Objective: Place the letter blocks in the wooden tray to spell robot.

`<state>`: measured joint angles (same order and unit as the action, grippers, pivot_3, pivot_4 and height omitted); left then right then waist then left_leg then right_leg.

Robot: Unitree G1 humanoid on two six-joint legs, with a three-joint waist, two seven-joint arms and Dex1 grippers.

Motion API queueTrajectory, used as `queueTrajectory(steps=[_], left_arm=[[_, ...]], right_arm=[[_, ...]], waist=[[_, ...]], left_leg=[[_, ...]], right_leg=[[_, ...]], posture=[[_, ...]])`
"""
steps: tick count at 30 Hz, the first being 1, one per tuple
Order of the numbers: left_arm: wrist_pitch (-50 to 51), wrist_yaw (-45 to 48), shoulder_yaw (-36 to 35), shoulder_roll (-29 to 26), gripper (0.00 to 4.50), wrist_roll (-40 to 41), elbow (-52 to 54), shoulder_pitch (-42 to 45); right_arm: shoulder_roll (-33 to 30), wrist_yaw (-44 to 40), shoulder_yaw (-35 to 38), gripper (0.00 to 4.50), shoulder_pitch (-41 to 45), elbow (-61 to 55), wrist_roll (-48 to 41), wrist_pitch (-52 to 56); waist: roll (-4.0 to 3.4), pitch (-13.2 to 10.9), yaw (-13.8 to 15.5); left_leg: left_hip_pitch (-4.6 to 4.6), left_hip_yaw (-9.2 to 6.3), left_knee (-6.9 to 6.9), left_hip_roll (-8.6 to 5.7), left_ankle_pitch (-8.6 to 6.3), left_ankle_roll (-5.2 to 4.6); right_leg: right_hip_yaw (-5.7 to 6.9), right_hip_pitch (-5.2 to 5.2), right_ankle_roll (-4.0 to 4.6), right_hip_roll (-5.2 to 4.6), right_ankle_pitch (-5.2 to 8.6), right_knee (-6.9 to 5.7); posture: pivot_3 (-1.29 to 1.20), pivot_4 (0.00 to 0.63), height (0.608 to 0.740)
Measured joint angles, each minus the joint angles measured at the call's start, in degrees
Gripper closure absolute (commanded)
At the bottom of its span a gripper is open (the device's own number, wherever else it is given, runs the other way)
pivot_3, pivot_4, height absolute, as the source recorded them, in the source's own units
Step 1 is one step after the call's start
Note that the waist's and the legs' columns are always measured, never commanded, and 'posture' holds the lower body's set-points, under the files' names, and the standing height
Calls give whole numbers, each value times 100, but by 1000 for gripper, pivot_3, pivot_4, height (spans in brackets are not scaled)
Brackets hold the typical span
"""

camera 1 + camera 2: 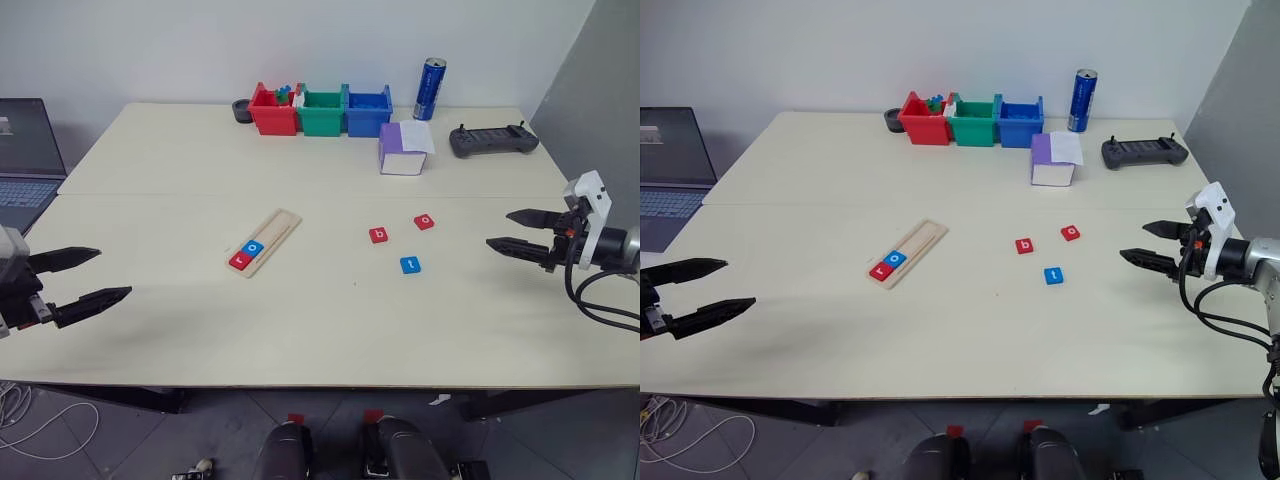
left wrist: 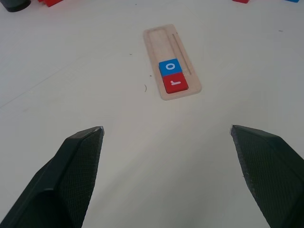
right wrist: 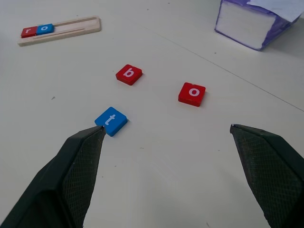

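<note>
The wooden tray (image 1: 265, 241) lies slanted at the table's middle left, with a red "r" block (image 1: 240, 260) and a blue "o" block (image 1: 252, 248) at its near end. Loose on the table to its right lie a red "b" block (image 1: 378, 235), a red "o" block (image 1: 424, 222) and a blue "t" block (image 1: 410, 265). My left gripper (image 1: 92, 275) hovers open over the table's left edge, well short of the tray. Off to the right of the loose blocks, my right gripper (image 1: 505, 232) is open and empty.
Red (image 1: 272, 110), green (image 1: 322, 110) and blue (image 1: 368, 111) bins stand in a row at the back, a blue can (image 1: 430, 89) beside them. A purple-and-white box (image 1: 404, 149) and a black controller (image 1: 492, 140) lie at the back right. A laptop (image 1: 25, 160) sits far left.
</note>
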<state>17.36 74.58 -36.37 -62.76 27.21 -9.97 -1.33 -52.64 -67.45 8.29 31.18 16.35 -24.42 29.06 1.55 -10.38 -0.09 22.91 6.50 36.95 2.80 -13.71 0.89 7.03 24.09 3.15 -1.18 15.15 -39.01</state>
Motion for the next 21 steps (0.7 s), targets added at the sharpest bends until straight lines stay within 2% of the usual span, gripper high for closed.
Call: queueTrajectory(steps=[8, 12, 16, 21], left_arm=[[222, 33, 21, -174, 0, -60, 3, 23], [219, 37, 135, -90, 0, -114, 26, -91], [234, -310, 355, 339, 0, -104, 417, -86], [327, -922, 843, 1033, 0, -142, 916, -185]], right_arm=[[-152, -248, 6, 38, -132, -268, -152, 117], [-166, -296, 5, 38, -162, -323, -153, 133], [-81, -341, -30, 38, -136, -709, -187, 216], [566, -107, -316, 38, -66, -1413, -368, 443]], waist=[[0, 0, -5], [0, 0, 2], [0, 0, 3], [5, 2, -3]], left_leg=[[-1, 4, -1, 0, 0, 0], [-1, 2, -1, 0, 0, 0], [-1, 2, -1, 0, 0, 0], [0, 1, -1, 5, 0, 0]], right_leg=[[-4, 1, 0, 0, 0, 1], [-3, 2, 0, 0, 0, 0], [-4, 0, 0, 0, 0, 0], [-4, 1, 0, 5, 0, -2]], posture=[[0, 150, 740], [0, 150, 740], [0, 150, 740], [0, 150, 740]])
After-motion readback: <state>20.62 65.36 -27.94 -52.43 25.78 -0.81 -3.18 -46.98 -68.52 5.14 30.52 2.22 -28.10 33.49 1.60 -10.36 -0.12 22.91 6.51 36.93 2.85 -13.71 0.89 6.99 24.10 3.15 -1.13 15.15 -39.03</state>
